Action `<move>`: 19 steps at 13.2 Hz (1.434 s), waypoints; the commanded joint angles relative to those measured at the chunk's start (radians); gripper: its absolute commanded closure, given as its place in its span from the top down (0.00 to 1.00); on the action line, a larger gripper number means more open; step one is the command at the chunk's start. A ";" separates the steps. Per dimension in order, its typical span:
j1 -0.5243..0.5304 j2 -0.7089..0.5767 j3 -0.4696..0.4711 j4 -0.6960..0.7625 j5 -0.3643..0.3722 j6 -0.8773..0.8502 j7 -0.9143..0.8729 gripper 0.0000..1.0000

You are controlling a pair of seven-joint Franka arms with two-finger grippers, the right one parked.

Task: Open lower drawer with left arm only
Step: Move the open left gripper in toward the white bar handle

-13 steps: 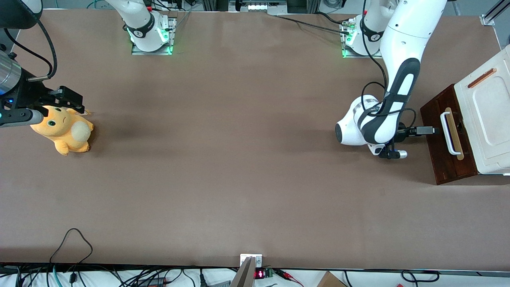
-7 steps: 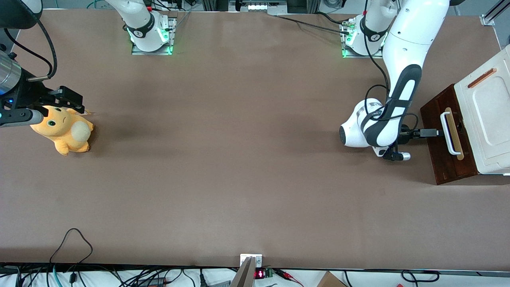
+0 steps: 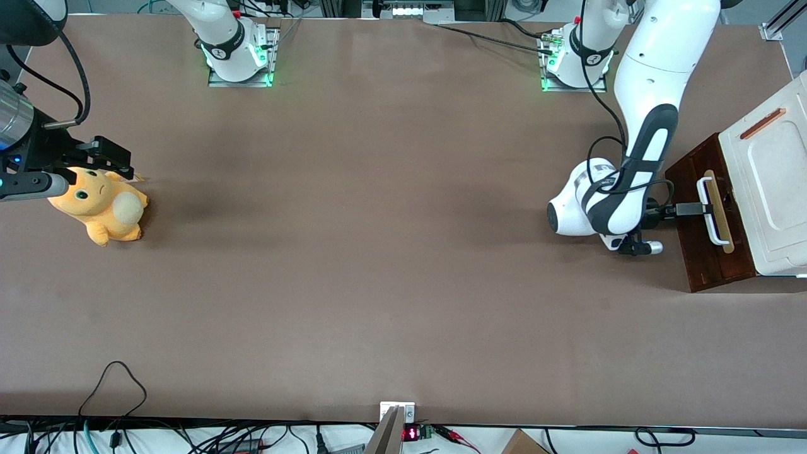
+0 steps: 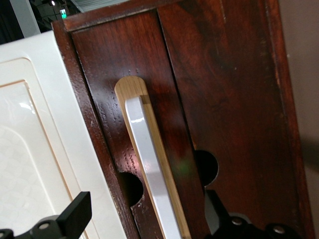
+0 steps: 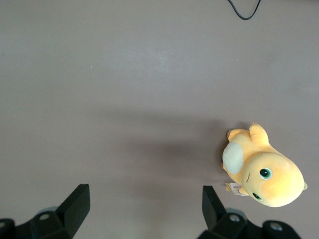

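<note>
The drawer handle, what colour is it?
White. The handle sits on a pale wood strip, clearest in the left wrist view, with the gripper open around it.

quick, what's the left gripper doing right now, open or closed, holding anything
Left gripper: open, holding nothing, fingers straddling the white bar handle of the lower drawer.

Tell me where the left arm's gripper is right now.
The gripper is at the working arm's end of the table, in front of the lower drawer, open with a finger on each side of its white bar handle.
</note>
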 commanded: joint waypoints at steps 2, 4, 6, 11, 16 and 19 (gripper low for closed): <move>0.032 0.011 -0.005 -0.009 0.047 0.003 -0.012 1.00; 0.044 0.017 -0.007 -0.009 0.065 0.004 -0.010 0.98; 0.048 0.017 -0.007 -0.009 0.066 0.004 -0.010 0.94; 0.060 0.016 -0.007 -0.009 0.064 0.004 -0.013 0.90; 0.071 0.014 -0.007 -0.020 0.061 0.001 -0.015 0.83; 0.069 0.011 -0.007 -0.020 0.050 0.001 -0.017 0.75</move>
